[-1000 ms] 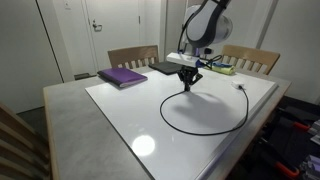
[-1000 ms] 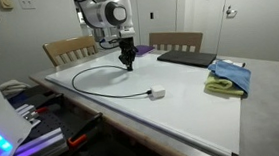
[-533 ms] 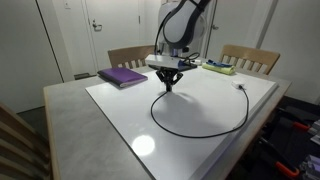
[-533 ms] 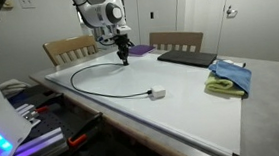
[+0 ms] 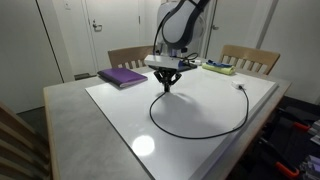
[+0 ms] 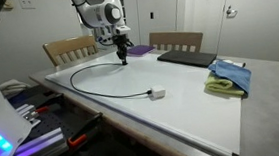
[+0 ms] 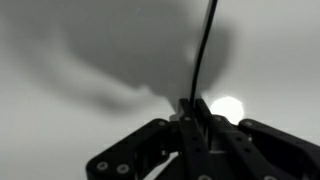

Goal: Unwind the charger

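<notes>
The gripper [image 5: 168,87], fingers clamped on the charger [image 5: 190,136] cable, hangs almost where it was half a second earlier, with the black loop spread slightly wider across the white table [image 5: 115,105].

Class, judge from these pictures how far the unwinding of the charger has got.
Done: the cable lies in one wide open loop on the table, no tight coils. In hand: the gripper is shut on one end. Left: drawing the loop straight, away from the white plug.
</notes>
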`<action>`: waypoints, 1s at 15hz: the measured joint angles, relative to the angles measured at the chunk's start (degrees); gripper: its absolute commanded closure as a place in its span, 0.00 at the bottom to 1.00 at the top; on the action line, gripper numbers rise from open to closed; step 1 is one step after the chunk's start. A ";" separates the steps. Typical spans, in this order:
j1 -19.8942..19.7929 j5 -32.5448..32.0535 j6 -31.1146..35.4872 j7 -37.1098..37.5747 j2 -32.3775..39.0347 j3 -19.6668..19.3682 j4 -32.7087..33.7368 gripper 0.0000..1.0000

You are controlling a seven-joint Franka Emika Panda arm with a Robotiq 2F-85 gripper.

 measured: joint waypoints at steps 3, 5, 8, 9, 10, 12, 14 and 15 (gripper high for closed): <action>-0.06 -0.04 1.57 -6.98 0.00 2.10 0.05 0.98; 0.03 -0.05 1.89 -12.01 0.00 3.57 0.22 0.98; 0.42 -0.05 1.89 -19.54 0.02 5.67 0.77 0.98; 0.65 -0.06 1.94 -22.01 0.06 6.31 1.07 0.98; 1.00 -0.06 2.09 -24.26 0.09 6.78 1.38 0.98; 2.04 -0.06 2.77 -28.37 0.51 7.54 2.30 0.98; 3.04 -0.03 3.73 -32.63 1.55 8.48 3.69 0.98; 3.43 0.00 4.04 -35.01 2.21 9.10 4.59 0.98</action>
